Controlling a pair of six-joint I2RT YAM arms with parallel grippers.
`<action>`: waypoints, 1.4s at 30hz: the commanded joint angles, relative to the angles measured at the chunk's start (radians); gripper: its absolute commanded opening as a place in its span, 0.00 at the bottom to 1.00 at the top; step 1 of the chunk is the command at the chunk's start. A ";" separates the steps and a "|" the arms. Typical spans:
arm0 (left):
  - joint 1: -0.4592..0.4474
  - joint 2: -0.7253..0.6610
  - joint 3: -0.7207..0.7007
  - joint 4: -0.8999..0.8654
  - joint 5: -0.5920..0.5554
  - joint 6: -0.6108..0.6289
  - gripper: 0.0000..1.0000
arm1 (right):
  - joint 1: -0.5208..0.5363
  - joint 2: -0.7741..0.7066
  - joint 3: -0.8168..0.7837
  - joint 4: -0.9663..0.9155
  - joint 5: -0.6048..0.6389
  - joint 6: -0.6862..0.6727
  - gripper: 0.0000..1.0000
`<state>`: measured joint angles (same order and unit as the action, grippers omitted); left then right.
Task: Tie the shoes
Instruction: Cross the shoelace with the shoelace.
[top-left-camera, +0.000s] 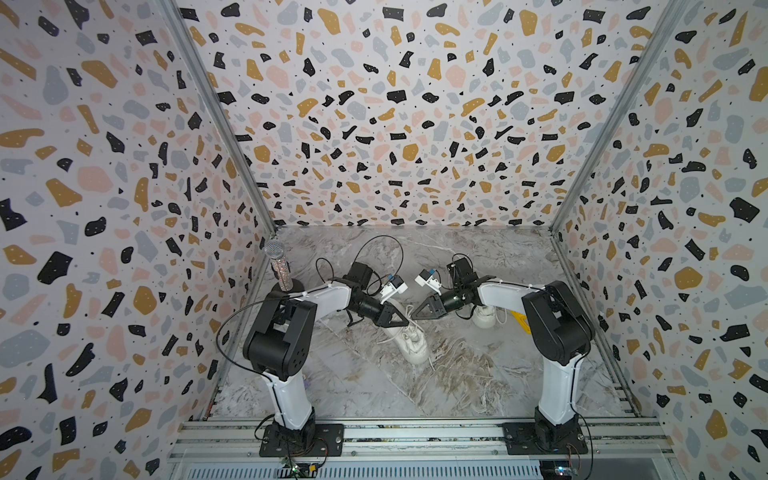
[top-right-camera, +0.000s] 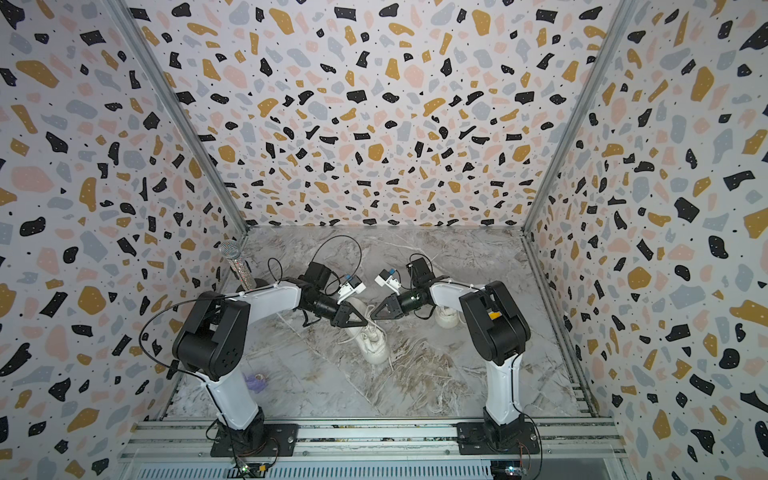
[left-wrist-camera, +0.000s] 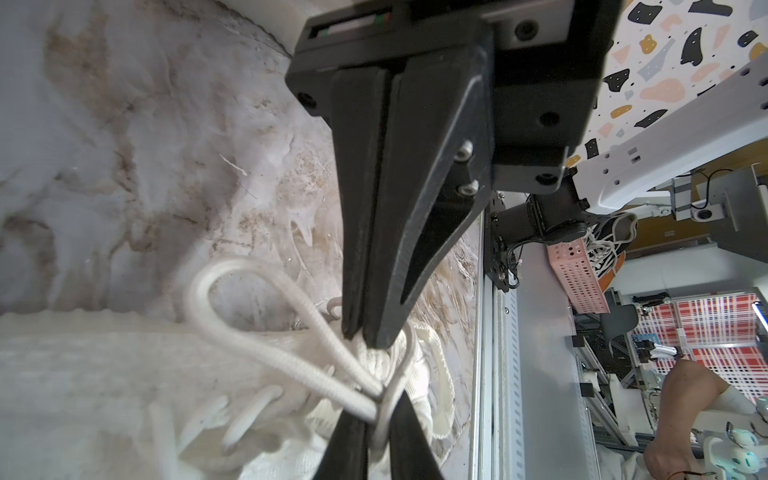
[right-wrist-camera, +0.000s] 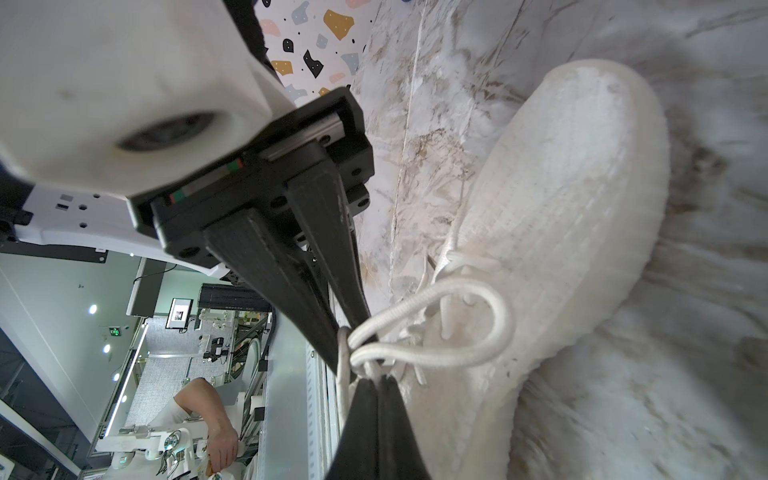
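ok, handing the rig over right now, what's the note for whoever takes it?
Left hand: jaws almost together at the lace crossing of the cream knit sneaker in the middle of the marble-look tabletop; cannot tell if it grips any lace.
Right hand: shut on the base of the white lace loop over that sneaker.
Second matching cream sneaker: under the right arm, mostly hidden.
Done: one loop formed.
Left: finish the bow on the middle sneaker, then tie the second one.

The far shoe (top-left-camera: 485, 319) is mostly hidden behind the right arm (top-left-camera: 500, 291); only one end shows.
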<state>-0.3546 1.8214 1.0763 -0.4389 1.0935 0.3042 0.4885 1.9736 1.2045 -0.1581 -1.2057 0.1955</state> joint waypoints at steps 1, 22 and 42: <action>0.001 0.007 0.027 -0.020 0.044 0.026 0.17 | -0.004 -0.048 0.007 -0.020 -0.008 -0.027 0.00; 0.002 0.035 0.057 -0.042 0.076 0.004 0.37 | -0.005 -0.051 0.009 -0.063 0.011 -0.074 0.00; 0.002 0.073 0.085 -0.052 0.086 -0.046 0.36 | -0.003 -0.055 0.009 -0.064 0.019 -0.077 0.00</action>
<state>-0.3546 1.8801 1.1305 -0.4789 1.1481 0.2676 0.4881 1.9736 1.2045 -0.2092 -1.1839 0.1329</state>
